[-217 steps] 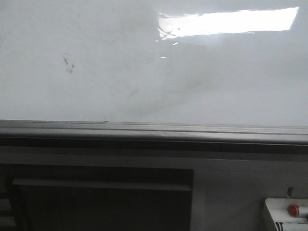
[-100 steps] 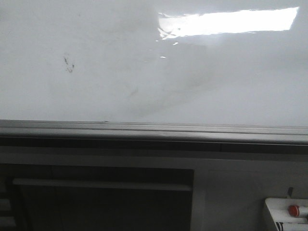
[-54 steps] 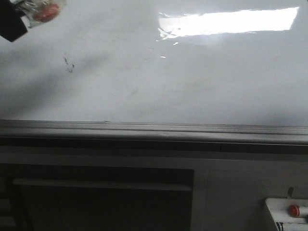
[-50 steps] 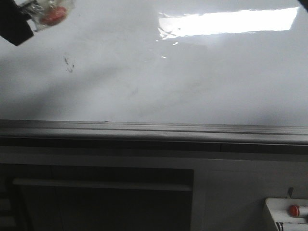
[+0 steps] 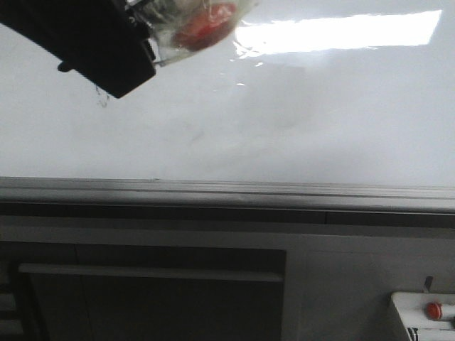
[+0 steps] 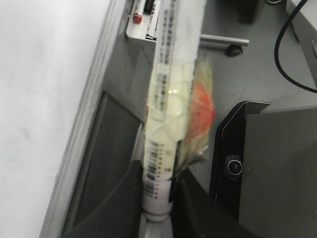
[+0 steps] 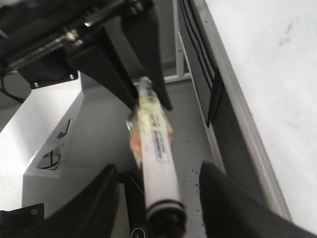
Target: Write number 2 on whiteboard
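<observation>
The whiteboard (image 5: 298, 121) is glossy white with a bright reflection, and no number 2 shows on it. My left gripper (image 5: 153, 42) reaches in at the front view's top left, shut on a white marker (image 5: 199, 21) wrapped in clear tape with a red piece. In the left wrist view its fingers (image 6: 158, 173) clamp the barcoded marker (image 6: 163, 99) beside the whiteboard (image 6: 44, 74). In the right wrist view my right gripper (image 7: 158, 168) is open. The marker's (image 7: 156, 148) black end lies between its fingers, untouched, and the left gripper (image 7: 148, 96) holds it.
A grey metal rail (image 5: 227, 192) runs under the board, with a dark cabinet panel (image 5: 149, 298) below. A white tray (image 5: 419, 312) with a red-capped marker sits at the lower right. Faint smudges (image 5: 103, 99) mark the board by the left gripper.
My left gripper with the taped marker came into the front view from the top left and has moved right and down across the board. The board shows no new mark.
</observation>
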